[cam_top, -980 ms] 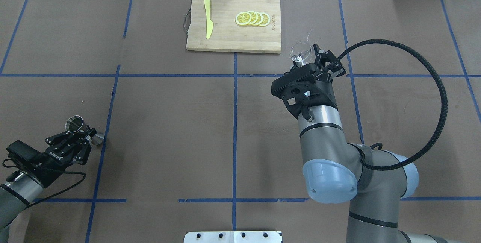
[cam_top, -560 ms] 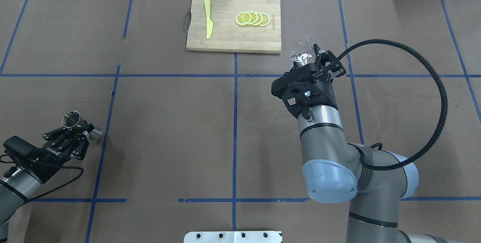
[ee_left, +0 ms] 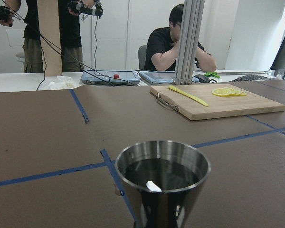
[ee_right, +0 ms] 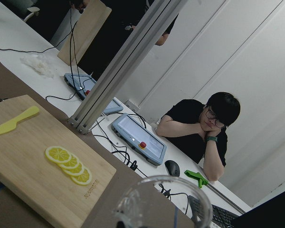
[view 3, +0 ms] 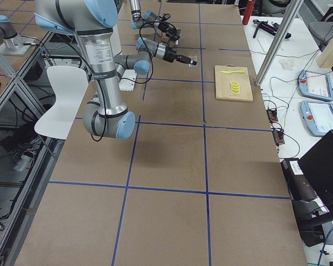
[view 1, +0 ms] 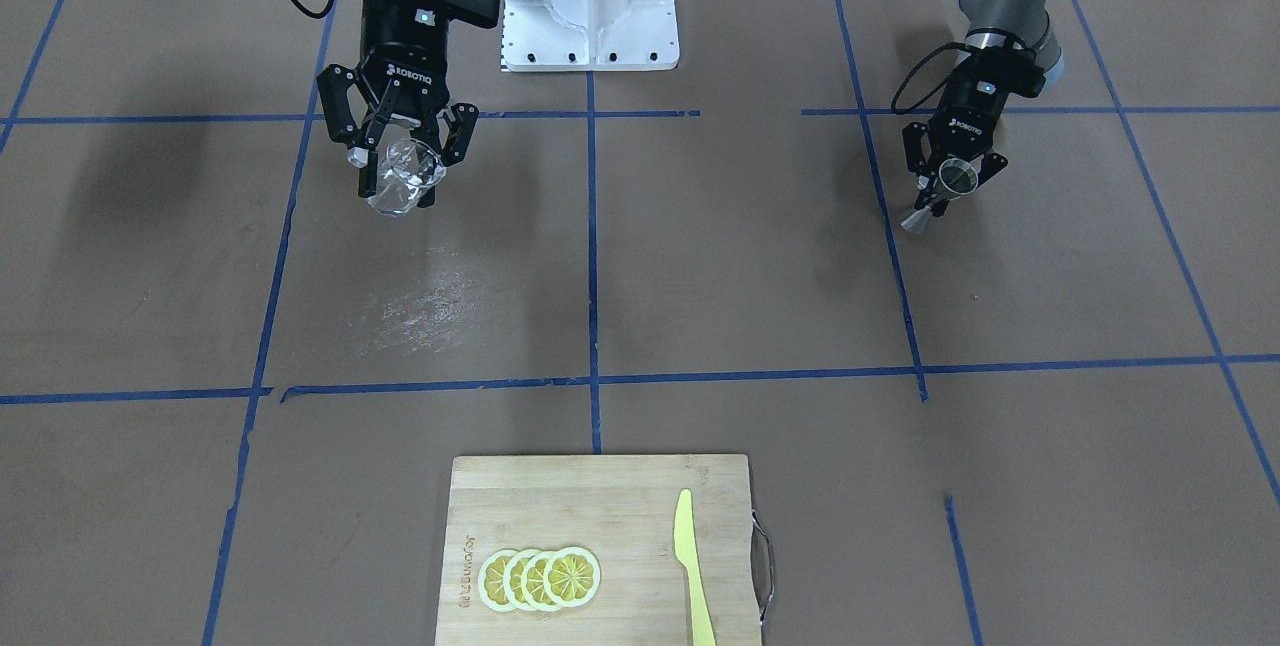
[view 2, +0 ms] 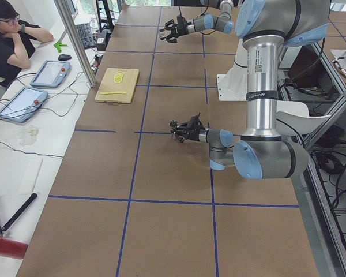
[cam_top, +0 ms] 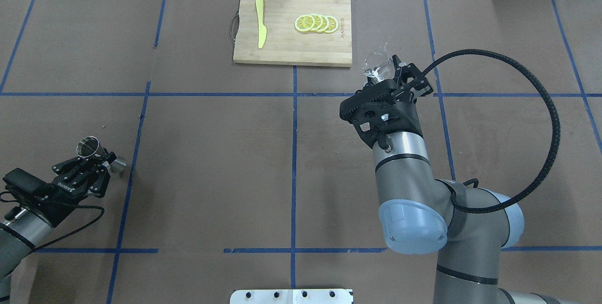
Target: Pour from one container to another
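Note:
The clear glass cup [cam_top: 377, 66] hangs above the table's right half, and my right gripper [cam_top: 392, 74] is shut on it. From the front, the cup [view 1: 404, 178] sits between the fingers of that gripper [view 1: 402, 158]. Its rim [ee_right: 164, 203] fills the bottom of the right wrist view. Far to the left, my left gripper [cam_top: 104, 160] is shut on the waist of the silver jigger [cam_top: 89, 147], which is held just above the table. From the front, the jigger [view 1: 955, 178] shows in the same gripper [view 1: 948, 188]. Its open mouth [ee_left: 161, 172] looks dark inside.
A wooden cutting board [cam_top: 282, 45] lies at the far middle with lemon slices [cam_top: 316, 23] and a yellow knife [cam_top: 260, 22]. A person [view 2: 6, 40] sits beyond the table's far edge by two tablets [view 2: 32, 86]. A wide stretch of brown table separates the two grippers.
My left gripper has moved a little toward the table's far edge, carrying the jigger. The right arm and the glass cup have not moved.

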`<act>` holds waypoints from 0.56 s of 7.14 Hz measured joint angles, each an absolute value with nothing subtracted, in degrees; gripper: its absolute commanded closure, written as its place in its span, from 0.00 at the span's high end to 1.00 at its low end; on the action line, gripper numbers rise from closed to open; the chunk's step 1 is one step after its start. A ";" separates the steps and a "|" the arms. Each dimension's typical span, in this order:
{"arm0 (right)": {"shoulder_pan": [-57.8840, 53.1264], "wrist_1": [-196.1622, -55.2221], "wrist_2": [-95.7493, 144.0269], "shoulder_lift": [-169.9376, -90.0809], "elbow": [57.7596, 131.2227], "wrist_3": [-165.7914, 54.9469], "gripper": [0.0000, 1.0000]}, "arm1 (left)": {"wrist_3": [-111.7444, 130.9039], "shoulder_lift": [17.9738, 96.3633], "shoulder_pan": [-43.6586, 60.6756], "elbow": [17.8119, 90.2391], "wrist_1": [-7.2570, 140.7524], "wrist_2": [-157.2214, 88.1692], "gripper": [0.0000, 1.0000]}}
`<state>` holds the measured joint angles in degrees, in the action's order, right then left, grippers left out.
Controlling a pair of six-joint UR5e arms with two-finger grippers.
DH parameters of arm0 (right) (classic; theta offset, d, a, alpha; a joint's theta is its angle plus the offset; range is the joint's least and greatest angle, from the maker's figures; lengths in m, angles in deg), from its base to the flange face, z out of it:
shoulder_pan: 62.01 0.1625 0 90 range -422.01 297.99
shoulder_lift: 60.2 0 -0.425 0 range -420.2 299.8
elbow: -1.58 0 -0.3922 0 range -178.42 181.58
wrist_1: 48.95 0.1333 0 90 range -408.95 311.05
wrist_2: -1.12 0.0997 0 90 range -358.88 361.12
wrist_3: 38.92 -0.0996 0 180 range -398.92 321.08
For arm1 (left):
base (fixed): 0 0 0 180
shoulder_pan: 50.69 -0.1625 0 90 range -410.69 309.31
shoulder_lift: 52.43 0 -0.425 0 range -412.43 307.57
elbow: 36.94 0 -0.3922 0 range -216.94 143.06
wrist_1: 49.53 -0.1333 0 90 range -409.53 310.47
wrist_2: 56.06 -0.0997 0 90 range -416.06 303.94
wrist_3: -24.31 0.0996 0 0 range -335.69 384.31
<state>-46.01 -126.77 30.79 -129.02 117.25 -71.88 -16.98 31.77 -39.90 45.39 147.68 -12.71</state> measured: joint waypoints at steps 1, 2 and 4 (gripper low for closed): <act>-46.01 -126.75 30.81 -129.02 117.25 -71.88 0.00 | -16.94 31.81 -39.99 45.24 147.64 -12.72 0.00; -46.01 -126.75 30.82 -129.02 117.25 -71.88 0.00 | -16.90 31.89 -40.07 45.07 147.62 -12.75 0.00; -46.01 -126.81 30.79 -129.02 117.25 -71.88 0.00 | -16.75 32.07 -40.13 44.77 147.55 -12.81 0.00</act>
<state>-46.01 -126.81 30.79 -129.02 117.25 -71.88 -16.75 32.07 -40.13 44.77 147.55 -12.81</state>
